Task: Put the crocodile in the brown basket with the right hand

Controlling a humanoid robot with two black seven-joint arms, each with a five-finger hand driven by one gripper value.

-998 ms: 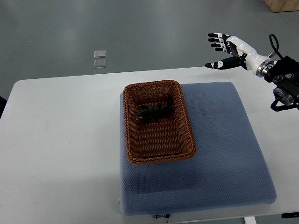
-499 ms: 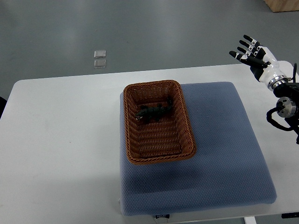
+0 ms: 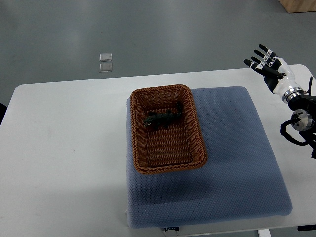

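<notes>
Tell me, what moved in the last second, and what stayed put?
Only the right hand moved: it pulled back toward the picture's right edge and turned so its fingers point away. It stayed open and empty and took hold of nothing. The crocodile stayed lying in the brown basket, and the basket stayed on the blue pad.

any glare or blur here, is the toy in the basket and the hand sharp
Top view: soft, even light, no glare on the white table; only a faint shadow on the blue pad by the brown basket; the crocodile is in focus but dark, so its detail is hard to read; the right hand, open at the right edge, looks sharp.
</notes>
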